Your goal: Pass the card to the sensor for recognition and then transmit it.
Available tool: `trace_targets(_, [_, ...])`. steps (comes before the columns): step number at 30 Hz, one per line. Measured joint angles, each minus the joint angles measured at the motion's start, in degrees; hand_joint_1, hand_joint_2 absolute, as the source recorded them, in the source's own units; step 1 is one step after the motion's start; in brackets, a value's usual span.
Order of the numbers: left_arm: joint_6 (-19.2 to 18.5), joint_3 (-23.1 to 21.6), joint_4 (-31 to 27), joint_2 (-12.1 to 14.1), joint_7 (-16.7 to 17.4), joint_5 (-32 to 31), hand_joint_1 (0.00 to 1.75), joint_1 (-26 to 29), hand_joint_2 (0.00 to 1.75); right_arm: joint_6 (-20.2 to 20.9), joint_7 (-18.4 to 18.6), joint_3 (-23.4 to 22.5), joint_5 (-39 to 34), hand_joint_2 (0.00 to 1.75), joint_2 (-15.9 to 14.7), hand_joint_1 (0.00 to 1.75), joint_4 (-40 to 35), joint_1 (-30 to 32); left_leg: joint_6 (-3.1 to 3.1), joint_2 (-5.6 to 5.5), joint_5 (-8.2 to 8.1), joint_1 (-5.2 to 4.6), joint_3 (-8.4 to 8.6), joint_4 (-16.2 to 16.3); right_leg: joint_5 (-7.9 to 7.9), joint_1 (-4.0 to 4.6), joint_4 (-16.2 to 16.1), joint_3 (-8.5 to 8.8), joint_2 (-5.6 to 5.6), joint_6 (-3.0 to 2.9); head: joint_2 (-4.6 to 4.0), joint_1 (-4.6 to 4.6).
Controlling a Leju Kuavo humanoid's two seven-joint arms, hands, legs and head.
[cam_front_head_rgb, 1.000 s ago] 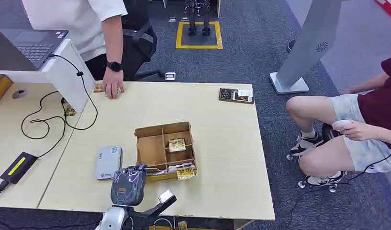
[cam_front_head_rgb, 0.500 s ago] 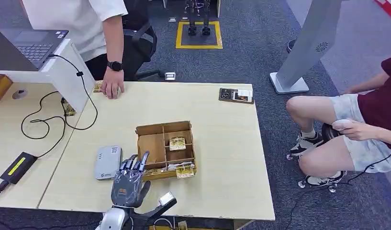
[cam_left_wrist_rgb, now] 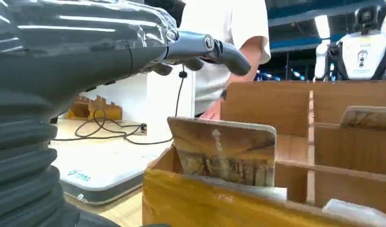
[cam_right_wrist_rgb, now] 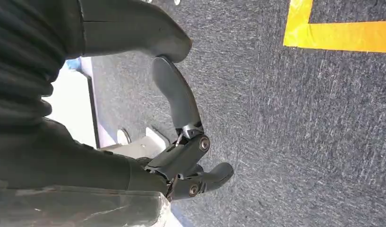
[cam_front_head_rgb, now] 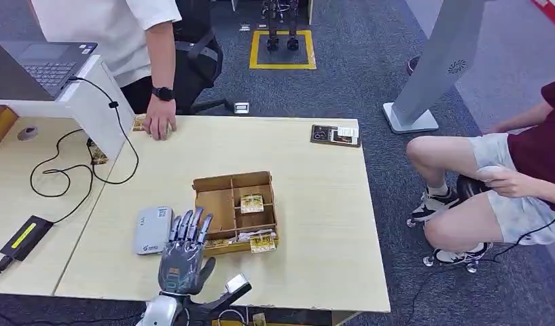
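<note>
Fingers (cam_front_head_rgb: 187,226) of the left hand (cam_front_head_rgb: 183,252) are extended and spread, holding nothing, poised over the near-left corner of the partitioned cardboard box (cam_front_head_rgb: 235,212) and just beside the grey sensor (cam_front_head_rgb: 153,229) on the table (cam_front_head_rgb: 315,204). One card (cam_left_wrist_rgb: 222,151) stands tilted in the box's near compartment directly ahead of this hand; another card (cam_front_head_rgb: 251,203) lies in a middle compartment. Right hand (cam_right_wrist_rgb: 181,142) hangs above dark carpet, fingers loosely curled and empty.

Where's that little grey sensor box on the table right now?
In the head view the grey sensor box lies flat on the table, near its front edge, just left of the wooden divided box and beside the left hand.
</note>
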Motion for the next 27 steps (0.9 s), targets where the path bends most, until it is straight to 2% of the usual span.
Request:
trace_targets(2, [0.02,0.02,0.0,-0.07,-0.35,0.17,0.02,0.01,1.75,-0.15,-0.04,0.0,0.0,1.75,-0.09,0.0,0.2,-0.02,0.0,0.0,0.0,0.0,0.0,0.0,0.0,0.0,0.0,0.0,0.0,0.0,0.0,-0.02])
trace_targets(3, [0.04,0.02,0.0,-0.09,-0.37,0.26,0.0,0.0,1.75,-0.2,-0.04,0.0,0.0,1.75,-0.11,0.0,0.26,-0.02,0.0,0.0,0.0,0.0,0.0,0.0,0.0,0.0,0.0,0.0,0.0,0.0,0.0,-0.02])
trace_targets(9, [2.25,0.02,-0.02,-0.13,-1.57,0.85,0.0,0.01,1.75,-0.55,-0.09,-0.02,0.0,1.75,-0.2,0.0,0.57,-0.03,0.0,0.0,0.0,0.0,0.0,0.0,0.0,0.0,0.0,-0.01,0.0,0.0,0.0,-0.02])
trace_targets(17, [2.05,0.02,-2.25,-0.07,-2.45,-0.2,0.03,0.15,1.75,-0.57,-0.22,-0.02,0.0,1.75,-0.22,0.0,0.63,0.02,0.0,0.0,0.0,0.0,0.0,0.0,0.0,0.0,0.0,0.0,0.0,0.0,0.0,-0.02])
trace_targets(18, [2.03,0.02,-2.38,-0.04,-2.45,-0.22,0.14,0.21,1.75,-0.57,-0.26,-0.02,0.0,1.75,-0.22,0.0,0.63,0.02,0.0,0.0,0.0,0.0,0.0,0.0,0.0,0.0,0.0,0.0,0.0,0.0,0.0,-0.02])
trace_targets(19, [1.99,0.02,-2.47,-0.04,-2.45,-0.22,0.52,0.23,1.75,-0.55,-0.26,-0.02,0.0,1.75,-0.22,0.0,0.63,0.02,0.0,0.0,0.0,0.0,0.0,0.0,0.0,0.0,0.0,0.0,0.0,0.0,0.0,-0.02])
trace_targets(20, [1.92,0.02,-2.47,-0.04,-2.45,-0.22,0.99,0.24,1.75,-0.52,-0.26,-0.02,0.0,1.75,-0.22,0.0,0.66,0.02,0.0,0.0,0.0,0.0,0.0,0.0,0.0,0.0,0.0,0.0,0.0,0.0,0.0,-0.02])
trace_targets(21, [1.88,0.02,-2.47,-0.04,-2.45,-0.22,0.99,0.26,1.75,-0.52,-0.28,-0.02,0.0,1.75,-0.22,0.0,0.66,0.01,0.0,0.0,0.0,0.0,0.0,0.0,0.0,0.0,0.0,0.0,0.0,0.0,0.0,-0.02])
trace_targets(22, [1.84,0.02,-2.47,-0.04,-2.45,-0.22,1.54,0.27,1.75,-0.52,-0.31,-0.02,0.0,1.75,-0.22,0.0,0.66,0.01,0.0,0.0,0.0,0.0,0.0,0.0,0.0,0.0,0.0,0.0,0.0,0.0,0.0,-0.02])
trace_targets(24, [1.66,0.02,-2.43,-0.02,-2.45,-0.22,1.57,0.26,1.75,-0.46,-0.37,-0.02,0.0,1.75,-0.24,0.0,0.74,0.0,0.0,0.0,0.0,0.0,0.0,0.0,0.0,0.0,0.0,0.0,0.0,0.0,0.0,-0.02])
trace_targets(27, [0.81,0.0,-2.32,0.07,-2.12,-0.7,1.52,0.26,1.75,-0.46,-0.41,-0.02,0.0,1.75,-0.28,0.0,0.79,0.0,0.0,0.0,0.0,0.0,0.0,0.0,0.0,0.0,0.0,-0.01,0.0,0.0,0.0,-0.02])
